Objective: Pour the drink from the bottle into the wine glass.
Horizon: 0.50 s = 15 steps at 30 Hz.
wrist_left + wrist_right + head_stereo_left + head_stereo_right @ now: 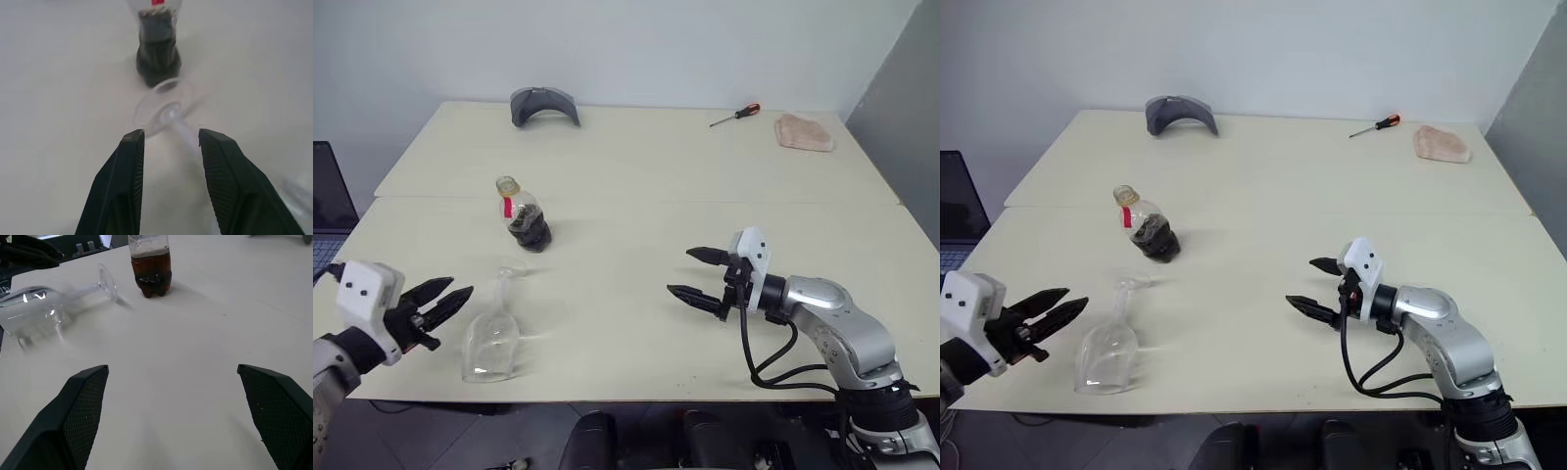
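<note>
- Left gripper [450, 298] hovers at the near left edge, fingers narrowly apart, holding nothing.
- Glass [493, 338] lies on its side just right of it, foot toward the bottle.
- Right gripper [696, 274] hovers at the near right, jaws wide, empty.
- Bottle [522, 215] stands upright beyond the glass, uncapped, drink [530, 231] low inside.
- Screwdriver [735, 116] lies at the far right.

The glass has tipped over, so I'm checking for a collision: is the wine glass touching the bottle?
Apart. In the right wrist view, bare table shows between the foot of the fallen wine glass and the base of the upright bottle.
</note>
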Tool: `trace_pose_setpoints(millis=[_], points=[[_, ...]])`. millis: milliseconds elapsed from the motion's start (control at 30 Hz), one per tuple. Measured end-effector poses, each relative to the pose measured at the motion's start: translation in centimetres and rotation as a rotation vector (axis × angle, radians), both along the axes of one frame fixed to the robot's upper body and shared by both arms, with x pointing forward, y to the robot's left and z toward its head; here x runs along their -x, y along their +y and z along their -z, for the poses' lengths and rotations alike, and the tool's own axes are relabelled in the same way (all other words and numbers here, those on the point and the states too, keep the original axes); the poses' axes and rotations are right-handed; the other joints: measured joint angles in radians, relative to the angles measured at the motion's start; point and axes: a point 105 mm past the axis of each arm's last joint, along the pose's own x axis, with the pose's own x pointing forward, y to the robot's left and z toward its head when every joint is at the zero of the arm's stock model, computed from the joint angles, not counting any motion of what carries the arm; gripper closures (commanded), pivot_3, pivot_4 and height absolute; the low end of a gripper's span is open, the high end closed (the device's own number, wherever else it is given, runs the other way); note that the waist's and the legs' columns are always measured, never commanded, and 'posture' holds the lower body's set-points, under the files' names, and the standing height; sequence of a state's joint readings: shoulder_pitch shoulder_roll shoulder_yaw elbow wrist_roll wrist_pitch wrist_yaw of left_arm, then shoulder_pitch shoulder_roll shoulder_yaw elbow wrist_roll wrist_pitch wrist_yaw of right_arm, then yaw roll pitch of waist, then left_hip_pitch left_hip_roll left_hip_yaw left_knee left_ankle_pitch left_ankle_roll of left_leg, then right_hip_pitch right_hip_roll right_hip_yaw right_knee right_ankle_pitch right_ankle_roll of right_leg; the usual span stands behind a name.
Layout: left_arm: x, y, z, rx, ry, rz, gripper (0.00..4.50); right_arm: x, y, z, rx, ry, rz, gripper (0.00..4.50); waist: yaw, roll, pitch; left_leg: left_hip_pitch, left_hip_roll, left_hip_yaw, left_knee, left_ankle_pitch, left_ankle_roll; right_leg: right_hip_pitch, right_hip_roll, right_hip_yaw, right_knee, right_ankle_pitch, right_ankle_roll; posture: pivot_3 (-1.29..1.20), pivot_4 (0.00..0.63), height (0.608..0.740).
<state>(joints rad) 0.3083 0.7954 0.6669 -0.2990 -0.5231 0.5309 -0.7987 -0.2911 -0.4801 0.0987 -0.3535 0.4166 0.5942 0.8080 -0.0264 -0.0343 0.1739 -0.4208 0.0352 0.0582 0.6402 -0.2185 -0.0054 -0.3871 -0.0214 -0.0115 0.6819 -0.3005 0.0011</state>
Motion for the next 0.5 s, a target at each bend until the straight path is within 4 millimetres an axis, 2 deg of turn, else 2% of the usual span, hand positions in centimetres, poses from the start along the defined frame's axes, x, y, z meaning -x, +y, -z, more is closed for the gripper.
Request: trace_pose_setpoints(millis=[133, 300, 500], points=[[0.8, 1.3, 0.5, -0.057, 0.052, -0.015, 2.48, 0.0, -0.2, 0.1, 0.008, 0.002, 0.001, 0.0, 0.0, -0.001, 0.0, 0.0, 0.001, 0.0, 0.0, 0.0, 0.0, 0.0, 0.0, 0.0, 0.0, 0.0, -0.001, 0.0, 0.15, 0.74], [1.9, 1.6, 1.2, -0.148, 0.149, 0.033, 2.48, 0.0, -0.2, 0.0, 0.006, 0.004, -0.004, 0.0, 0.0, -0.001, 0.0, 0.0, 0.001, 0.001, -0.001, 0.0, 0.0, -0.001, -0.001, 0.0, 0.0, -0.001, -0.003, 0.0, 0.15, 0.74], [2.4, -0.4, 2.5, -0.152, 0.227, 0.143, 2.48, 0.3, -0.1, 0.1, -0.004, 0.031, -0.03, 0.0, 0.0, -0.001, 0.0, 0.0, 0.002, 0.0, -0.002, 0.0, 0.0, -0.001, -0.001, -0.001, 0.0, -0.001, -0.005, 0.0, 0.15, 0.74]])
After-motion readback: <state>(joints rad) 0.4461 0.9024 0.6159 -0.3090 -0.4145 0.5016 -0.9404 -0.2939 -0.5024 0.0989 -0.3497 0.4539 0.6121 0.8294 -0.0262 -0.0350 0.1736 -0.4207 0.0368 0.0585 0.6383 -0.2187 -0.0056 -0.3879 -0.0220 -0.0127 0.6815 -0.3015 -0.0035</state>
